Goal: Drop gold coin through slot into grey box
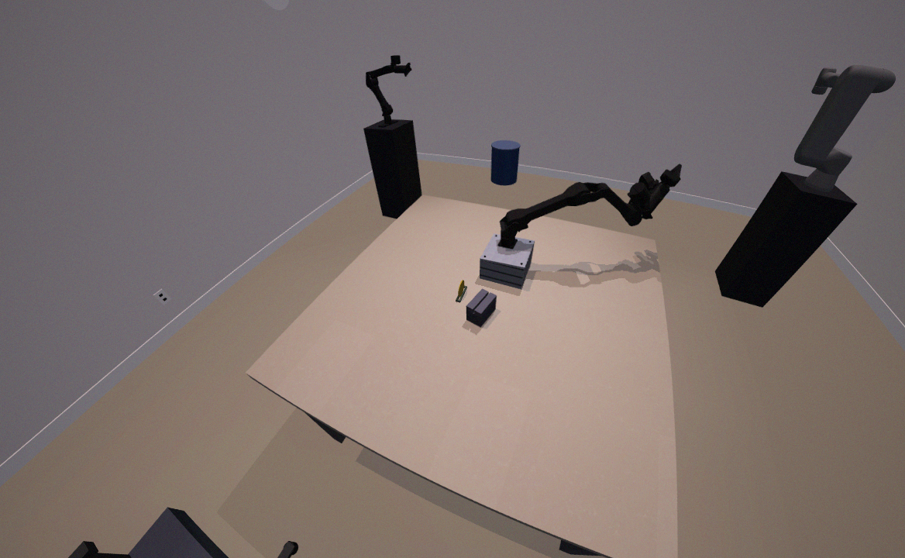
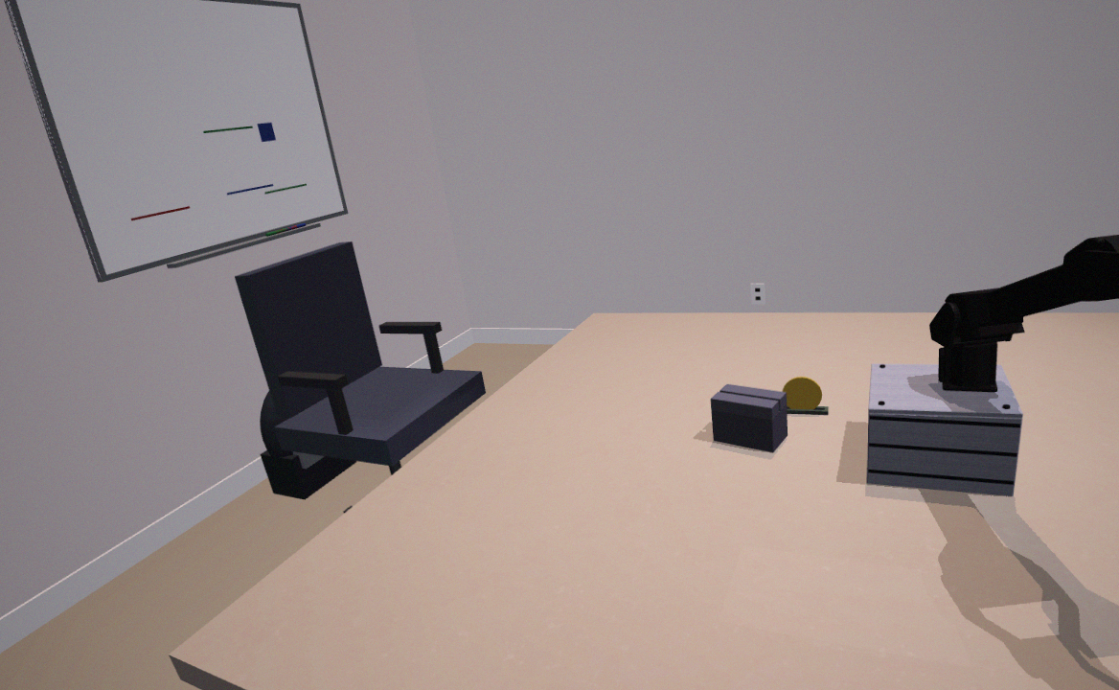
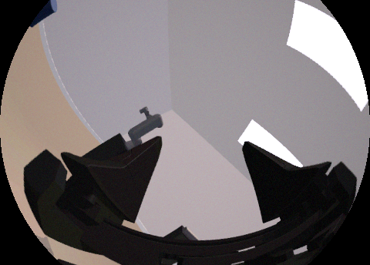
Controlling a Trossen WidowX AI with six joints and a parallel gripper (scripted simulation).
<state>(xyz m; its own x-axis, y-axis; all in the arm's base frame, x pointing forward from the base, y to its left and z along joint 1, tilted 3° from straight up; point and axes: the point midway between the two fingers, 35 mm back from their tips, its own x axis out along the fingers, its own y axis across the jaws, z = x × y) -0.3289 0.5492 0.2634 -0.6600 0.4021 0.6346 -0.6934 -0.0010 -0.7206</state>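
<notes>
Arm [image 1: 566, 201] stretched out high, elbow bent; gripper [image 3: 203, 152] raised, fingers wide apart, nothing btwn.

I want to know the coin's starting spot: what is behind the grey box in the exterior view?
Behind the grey box the gold coin stands on edge in its green holder. The box covers the coin's left edge and the left end of the holder.

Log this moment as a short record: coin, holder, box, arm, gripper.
coin: gold coin standing on edge in its holder, untouched
holder: dark-green holder on the table, beside the box
box: grey box, closed, slot in lid
arm: reaches away from coin and box, raised above the far side of the table
gripper: gripper open, nothing between the fingers, facing the room's corner
</notes>
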